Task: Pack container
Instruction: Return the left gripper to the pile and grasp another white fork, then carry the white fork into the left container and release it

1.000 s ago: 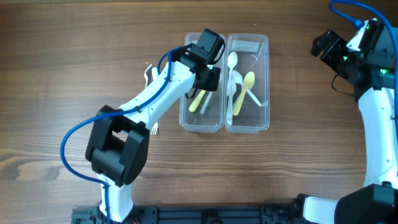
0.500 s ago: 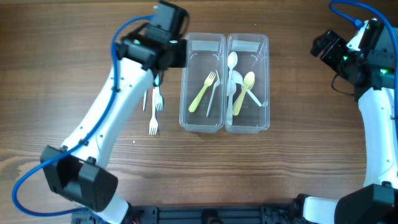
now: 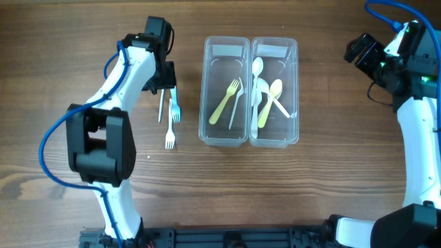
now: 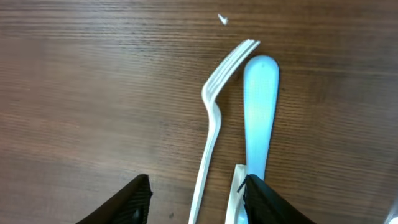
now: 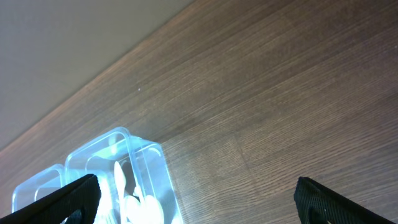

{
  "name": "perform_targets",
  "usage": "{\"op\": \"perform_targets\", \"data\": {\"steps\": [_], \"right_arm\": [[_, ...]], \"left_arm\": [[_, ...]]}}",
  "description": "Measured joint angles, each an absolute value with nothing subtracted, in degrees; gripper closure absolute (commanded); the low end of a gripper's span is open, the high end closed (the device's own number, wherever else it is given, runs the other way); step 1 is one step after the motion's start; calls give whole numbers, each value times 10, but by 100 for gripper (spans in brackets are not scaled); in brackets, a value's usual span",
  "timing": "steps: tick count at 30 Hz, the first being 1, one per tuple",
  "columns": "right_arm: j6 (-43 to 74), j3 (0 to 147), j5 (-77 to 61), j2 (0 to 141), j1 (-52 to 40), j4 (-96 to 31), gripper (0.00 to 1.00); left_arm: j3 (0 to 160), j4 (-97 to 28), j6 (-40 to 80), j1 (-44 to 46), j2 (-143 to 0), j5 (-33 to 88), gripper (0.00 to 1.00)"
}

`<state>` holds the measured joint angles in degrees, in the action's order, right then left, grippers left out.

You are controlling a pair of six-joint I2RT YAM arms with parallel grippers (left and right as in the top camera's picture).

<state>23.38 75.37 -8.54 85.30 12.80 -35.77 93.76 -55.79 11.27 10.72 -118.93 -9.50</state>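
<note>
The table [image 3: 331, 179] is mid-brown wood with fine dark grain running edge to edge. The container [image 3: 249, 103] is clear with a whitish strip at the far-edge end of each bin, and holds a pale yellow fork [image 3: 224, 103], a translucent whitish fork [image 3: 236, 110], a yellow spoon [image 3: 270, 102] and a white spoon [image 3: 256, 72]. Toward the left edge lie a pale blue fork [image 3: 174, 107] and a white fork [image 4: 214, 118]; both arms are white with black joints and blue cables [image 3: 52, 131], the left gripper [image 4: 196, 200] has black fingers [image 4: 138, 199], and a green light [image 3: 425, 80] glows on the right arm [image 3: 413, 124].
</note>
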Motion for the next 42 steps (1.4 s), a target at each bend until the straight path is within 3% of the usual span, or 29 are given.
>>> {"op": "perform_targets", "data": {"steps": [10, 20, 27, 34, 42], "right_arm": [[234, 754, -85, 853, 128, -358, 0], [234, 754, -85, 853, 128, -358, 0], [234, 754, -85, 853, 128, -357, 0], [234, 754, -85, 853, 128, -358, 0], [234, 754, -85, 853, 128, -358, 0]], "left_arm": [[937, -536, 65, 107, -1256, -85, 53], [934, -521, 57, 88, -1261, -82, 74], [923, -505, 52, 86, -1260, -78, 96], [922, -516, 47, 86, -1260, -77, 96], [965, -635, 46, 87, -1237, -59, 96]]}}
